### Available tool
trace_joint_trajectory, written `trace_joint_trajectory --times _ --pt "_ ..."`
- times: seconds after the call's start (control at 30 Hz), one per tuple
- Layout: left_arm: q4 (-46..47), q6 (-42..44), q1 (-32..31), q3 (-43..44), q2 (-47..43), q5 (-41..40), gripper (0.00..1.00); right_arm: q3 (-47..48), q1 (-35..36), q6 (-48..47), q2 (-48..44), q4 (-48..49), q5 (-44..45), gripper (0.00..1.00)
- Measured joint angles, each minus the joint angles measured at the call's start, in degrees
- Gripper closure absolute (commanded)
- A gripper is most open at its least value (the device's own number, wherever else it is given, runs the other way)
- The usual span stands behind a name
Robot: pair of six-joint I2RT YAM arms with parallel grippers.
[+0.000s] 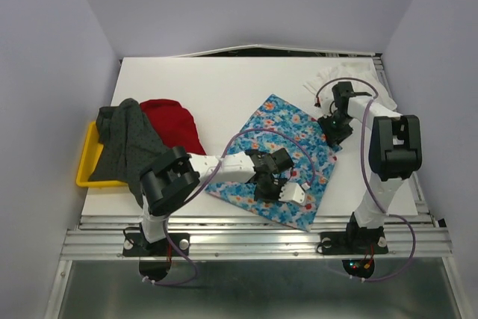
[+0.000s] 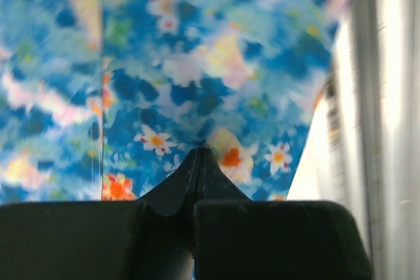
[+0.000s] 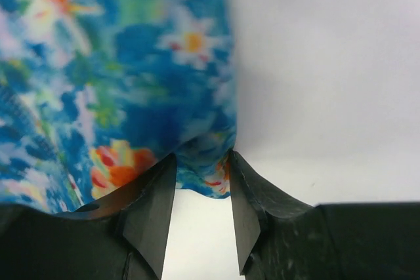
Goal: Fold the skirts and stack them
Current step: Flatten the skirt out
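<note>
The blue flower-print skirt [image 1: 280, 151] lies spread flat in the middle of the table. My left gripper [image 1: 267, 188] is down on its near part. In the left wrist view the left gripper [image 2: 202, 153] has its fingers pressed together, with the skirt's cloth [image 2: 197, 63] pinched at the tips. My right gripper [image 1: 334, 136] is at the skirt's right corner. The right wrist view shows the right gripper [image 3: 201, 155] open, with that corner [image 3: 207, 162] bunched between the two fingers. The red skirt [image 1: 173, 123] and the dark grey dotted skirt [image 1: 131, 143] lie heaped at the left. The white skirt [image 1: 328, 76] sits at the back right.
A yellow tray [image 1: 88, 160] lies under the grey skirt at the table's left edge. Purple cables loop over both arms. A metal rail [image 1: 261, 237] runs along the near edge, and walls close in the left, right and back.
</note>
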Motion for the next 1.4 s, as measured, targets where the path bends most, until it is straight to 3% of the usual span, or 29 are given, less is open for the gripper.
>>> trace_joint_trajectory --times 0.2,0.4,0.53,0.73,0.87,1.0,1.07,1.4 --pt "-1.86 -5.81 -4.13 2.91 2.51 10.60 0.76 4.42 0.74 -1.03 2.86 2.14 -2.58 0.57" --pt "-3.37 -10.80 -2.29 3.06 -0.33 19.15 0.74 4.39 4.74 -3.28 2.84 4.07 -4.76 0.57" --pt "-6.14 -12.72 8.15 8.74 -3.76 28.22 0.75 4.39 7.85 -4.79 2.84 6.27 -6.78 0.70" --pt "-7.87 -14.19 32.06 25.73 -0.81 34.73 0.71 5.05 9.40 -6.05 3.61 8.90 -7.82 0.73" --pt "-6.78 -16.41 41.97 35.08 5.22 29.11 0.66 7.13 9.40 -8.39 4.66 10.47 -5.86 0.83" --pt "-8.85 -15.56 42.40 48.28 16.15 21.33 0.63 10.21 9.40 -11.21 5.18 12.37 -2.62 0.99" --pt "-9.38 -14.16 41.75 55.06 22.88 17.44 0.63 11.47 9.40 -12.17 5.46 13.09 -1.84 0.99" --pt "-6.64 -7.45 40.96 55.78 31.67 4.46 0.59 13.09 9.40 -15.26 5.95 14.53 -1.81 0.99"
